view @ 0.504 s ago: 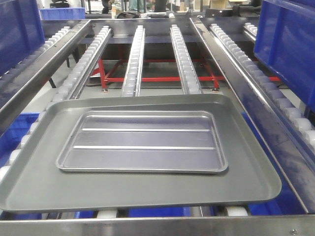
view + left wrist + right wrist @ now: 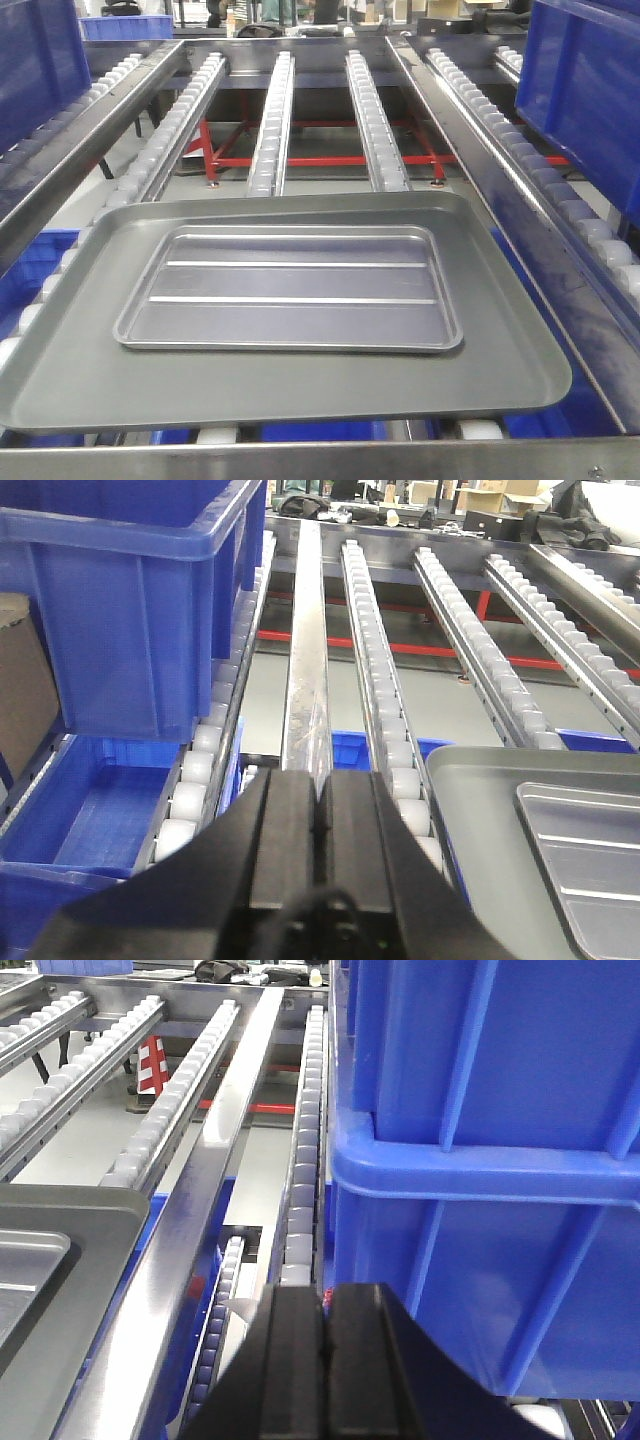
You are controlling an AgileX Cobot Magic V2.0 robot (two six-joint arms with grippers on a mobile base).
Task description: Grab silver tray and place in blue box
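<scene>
The silver tray [image 2: 290, 290] sits inside grey tray [image 2: 80, 370], rims apart; left gripper [image 2: 320, 815], right gripper [image 2: 325, 1325] pinched together.

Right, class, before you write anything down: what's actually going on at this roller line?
Nothing is being handled yet. The silver tray lies flat inside a larger grey tray on the roller tracks. The left gripper and right gripper are both shut and empty, off to either side of the trays. A blue box stands on the rollers beside the right gripper, and a second blue bin stands by the left one.
</scene>
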